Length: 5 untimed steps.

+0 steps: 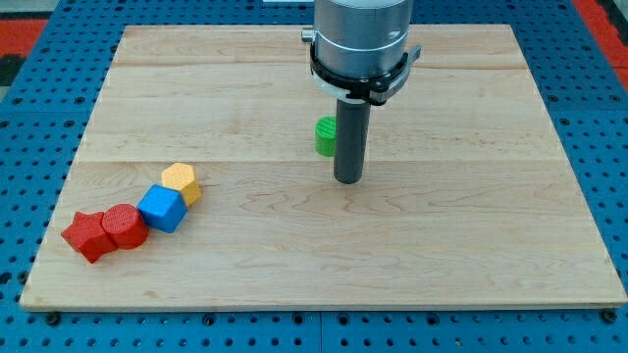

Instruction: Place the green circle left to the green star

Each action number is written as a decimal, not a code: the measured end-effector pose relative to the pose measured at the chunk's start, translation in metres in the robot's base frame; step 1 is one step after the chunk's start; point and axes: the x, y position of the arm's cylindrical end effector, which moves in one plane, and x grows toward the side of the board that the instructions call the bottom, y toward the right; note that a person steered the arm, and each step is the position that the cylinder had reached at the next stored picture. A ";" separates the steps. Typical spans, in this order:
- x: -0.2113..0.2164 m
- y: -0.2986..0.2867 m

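Note:
A green block (324, 136) stands near the board's middle, partly hidden behind my rod, but I can tell it is the circle, not the star. Only one green block shows. My tip (347, 180) rests on the board just right of and below this green block, close to it; I cannot tell if the rod touches it.
At the view's lower left a row of blocks lies together: a red star (86, 235), a red cylinder (124, 226), a blue cube (162, 208) and a yellow-orange block (182, 181). The wooden board (471, 245) ends in edges over a blue pegboard.

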 end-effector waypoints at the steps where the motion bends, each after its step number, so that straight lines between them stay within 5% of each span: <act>1: 0.000 0.000; 5: -0.032 -0.018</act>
